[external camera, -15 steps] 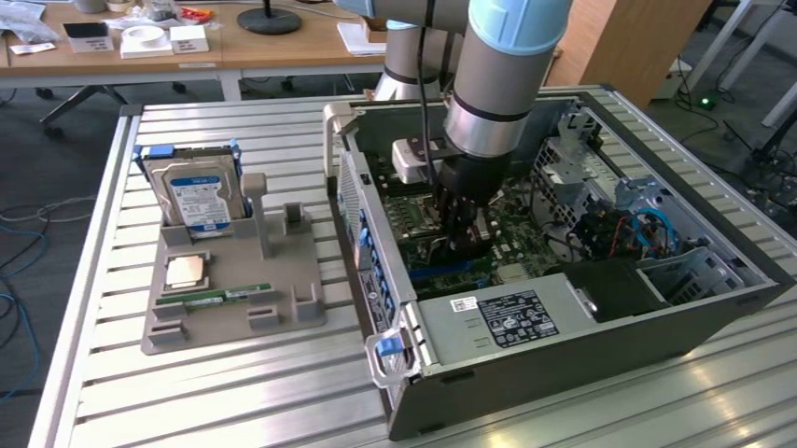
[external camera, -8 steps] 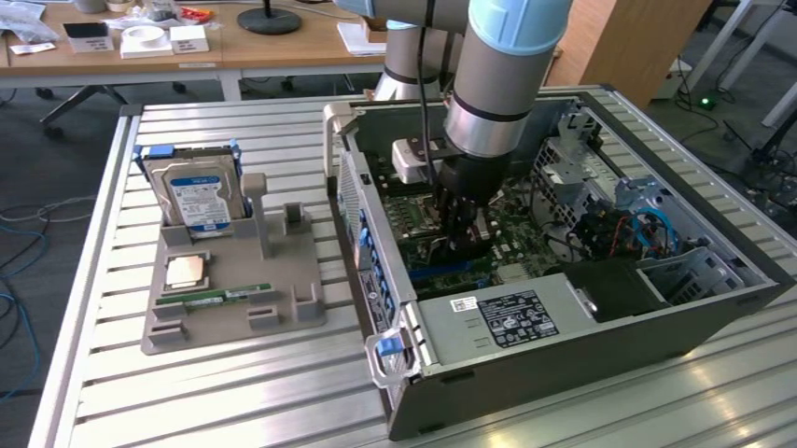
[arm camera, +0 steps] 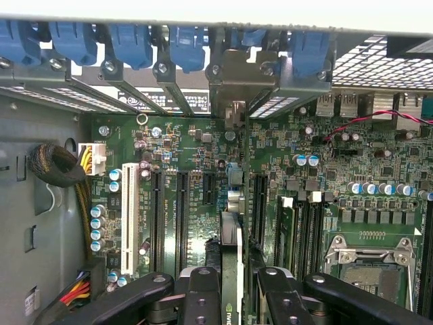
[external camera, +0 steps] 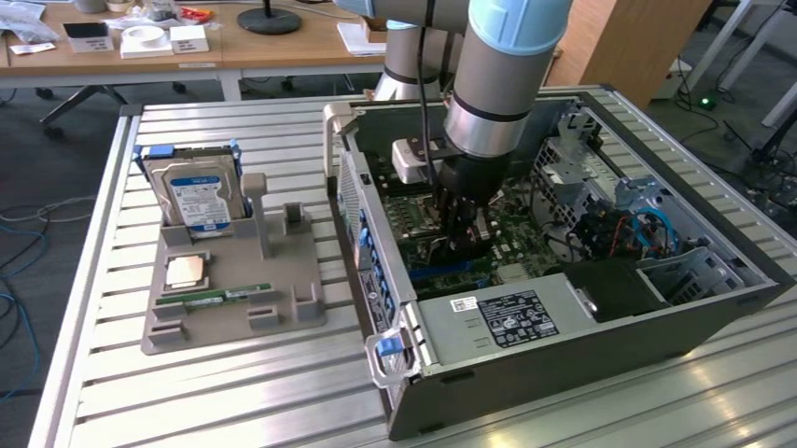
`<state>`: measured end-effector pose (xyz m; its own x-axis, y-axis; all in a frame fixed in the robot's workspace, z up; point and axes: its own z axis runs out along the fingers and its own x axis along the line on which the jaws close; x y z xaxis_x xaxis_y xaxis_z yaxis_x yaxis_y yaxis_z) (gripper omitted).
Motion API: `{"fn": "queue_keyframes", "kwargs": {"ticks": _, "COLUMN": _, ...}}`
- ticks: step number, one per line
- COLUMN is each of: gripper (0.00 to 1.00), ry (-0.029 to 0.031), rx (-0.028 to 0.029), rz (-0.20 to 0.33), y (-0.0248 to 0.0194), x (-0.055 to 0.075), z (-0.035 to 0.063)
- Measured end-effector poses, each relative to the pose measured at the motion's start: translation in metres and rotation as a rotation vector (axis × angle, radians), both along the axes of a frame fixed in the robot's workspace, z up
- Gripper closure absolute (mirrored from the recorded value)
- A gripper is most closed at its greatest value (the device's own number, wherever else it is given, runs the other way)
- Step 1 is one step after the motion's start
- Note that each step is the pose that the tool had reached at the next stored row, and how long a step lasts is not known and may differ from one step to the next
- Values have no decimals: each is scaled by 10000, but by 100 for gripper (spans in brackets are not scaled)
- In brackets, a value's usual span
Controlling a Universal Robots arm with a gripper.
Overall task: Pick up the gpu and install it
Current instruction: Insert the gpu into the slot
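- Room: an office floor with loose cables at the exterior view's left; wooden desks stand behind the work area.
- Table: a surface of parallel pale metal slats that carries everything below.
- Computer case: lies on its side with the open face up, on the exterior view's right half of the table.
- Arm: pale blue and silver, reaching down into the case.
- Motherboard: green, flat in the case bottom. The wrist view resolves its parallel black expansion slots, one white slot, a row of blue latches along the case edge, and the metal-framed processor socket.
- Grey holder: on the table beside the case, at the exterior view's left. It carries an upright hard drive, a flat processor chip and a narrow memory stick.
- Pincer: its black fingers stand on either side of the gpu, pinching it; in the exterior view it hangs low over the motherboard.
- Gpu: held edge-on and upright among the expansion slots. Whether it is seated in a slot cannot be told.
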<state>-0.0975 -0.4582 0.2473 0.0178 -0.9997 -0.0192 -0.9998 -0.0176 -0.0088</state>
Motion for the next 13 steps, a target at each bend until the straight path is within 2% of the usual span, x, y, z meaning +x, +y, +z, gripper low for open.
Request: {"fn": "queue_keyframes", "kwargs": {"ticks": 13, "gripper": 74, "ry": -1, "rx": 3, "rz": 0, "y": 0, "x": 0, "z": 35}}
